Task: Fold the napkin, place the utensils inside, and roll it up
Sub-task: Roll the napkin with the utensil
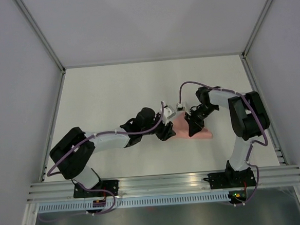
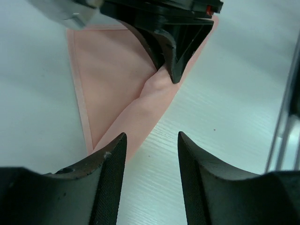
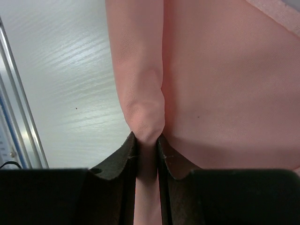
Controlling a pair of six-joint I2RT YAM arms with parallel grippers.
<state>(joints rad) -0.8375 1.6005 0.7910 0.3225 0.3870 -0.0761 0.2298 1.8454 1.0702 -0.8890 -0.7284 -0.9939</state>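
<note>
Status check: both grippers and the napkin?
Right gripper pinching a raised napkin fold. Left gripper open at napkin edge, holding nothing. No utensils visible.

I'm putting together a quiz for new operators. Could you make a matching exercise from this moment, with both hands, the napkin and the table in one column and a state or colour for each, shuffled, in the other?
Column one:
1. left hand
2. right hand
3. napkin
4. table

Column two:
A. shut on a raised fold
B. white, with faint wood grain
C. open, holding nothing
D. salmon pink, lying partly folded

Pairs: 1-C; 2-A; 3-D; 4-B
</note>
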